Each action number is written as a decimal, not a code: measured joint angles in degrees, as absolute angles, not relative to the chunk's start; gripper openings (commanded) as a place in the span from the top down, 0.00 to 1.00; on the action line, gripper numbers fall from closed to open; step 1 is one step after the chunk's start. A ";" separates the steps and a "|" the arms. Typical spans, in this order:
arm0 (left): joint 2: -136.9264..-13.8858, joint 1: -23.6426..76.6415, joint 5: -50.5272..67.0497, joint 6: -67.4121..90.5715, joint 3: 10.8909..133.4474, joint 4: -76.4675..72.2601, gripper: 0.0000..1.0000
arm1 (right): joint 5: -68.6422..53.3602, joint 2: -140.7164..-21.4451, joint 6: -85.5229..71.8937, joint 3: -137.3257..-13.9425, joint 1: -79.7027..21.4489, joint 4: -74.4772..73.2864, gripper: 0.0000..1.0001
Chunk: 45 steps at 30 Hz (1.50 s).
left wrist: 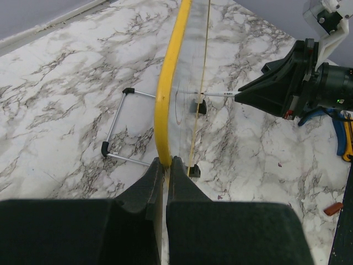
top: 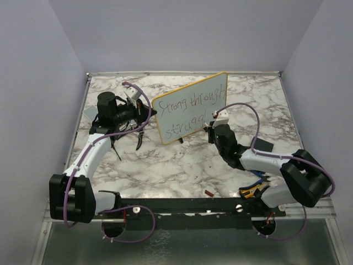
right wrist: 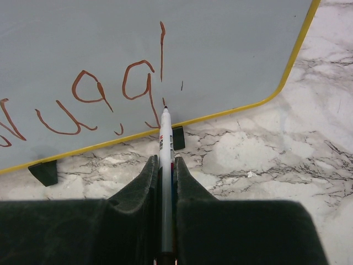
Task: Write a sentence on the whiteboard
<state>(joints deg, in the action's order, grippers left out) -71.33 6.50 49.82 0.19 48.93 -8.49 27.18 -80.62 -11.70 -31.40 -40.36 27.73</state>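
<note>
Whiteboard stands upright on the marble table, the sentence on it in two lines, roughly "Strong throught" over "strugg". Left gripper is at its left edge. Right gripper is at the lower right of its face.

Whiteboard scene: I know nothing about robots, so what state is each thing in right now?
Whiteboard, standing on its feet, its yellow edge clamped.
Sentence, unfinished; the second line stops partway through its word.
Marker, uncapped, tip at the board near its lower edge.
Left pincer, shut on the whiteboard's edge.
Right pincer, shut on the marker.
</note>
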 measured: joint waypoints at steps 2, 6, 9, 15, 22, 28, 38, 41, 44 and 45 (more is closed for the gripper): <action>-71.33 6.50 49.82 0.19 48.90 -8.49 1.00 | 27.20 -79.79 -11.60 -31.40 -40.36 27.27 0.99; -71.33 6.50 49.82 0.19 48.90 -8.49 1.00 | 27.24 -79.07 -11.05 -31.44 -40.36 27.31 1.00; -71.31 6.50 49.82 0.19 48.90 -8.49 1.00 | 27.22 -79.11 -10.87 -31.44 -40.36 27.33 1.00; -71.22 6.50 49.82 0.19 48.82 -8.54 1.00 | 27.22 -79.11 -10.33 -31.51 -40.36 27.38 0.99; -71.18 6.50 49.82 0.19 48.82 -8.51 1.00 | 27.27 -79.44 -8.99 -32.01 -40.36 28.60 0.99; -71.18 6.50 49.80 0.19 48.80 -8.51 1.00 | 27.49 -79.72 -7.68 -32.53 -40.36 28.69 0.99; -71.13 6.50 49.82 0.19 48.73 -8.56 1.00 | 27.92 -79.13 -5.98 -32.75 -40.36 29.10 1.00; -71.13 6.50 49.82 0.19 48.73 -8.58 1.00 | 27.94 -77.43 -6.00 -32.75 -40.36 29.08 0.99; -71.13 6.50 49.82 0.19 48.73 -8.58 1.00 | 28.16 -75.20 -6.11 -32.73 -40.36 29.10 0.99; -71.13 6.50 49.82 0.19 48.73 -8.58 1.00 | 28.42 -74.74 -6.13 -32.73 -40.29 29.15 1.00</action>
<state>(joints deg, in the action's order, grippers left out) -71.13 6.50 49.82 0.19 48.73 -8.58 28.42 -74.74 -6.13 -32.73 -40.29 29.15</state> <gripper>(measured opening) 0.018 0.101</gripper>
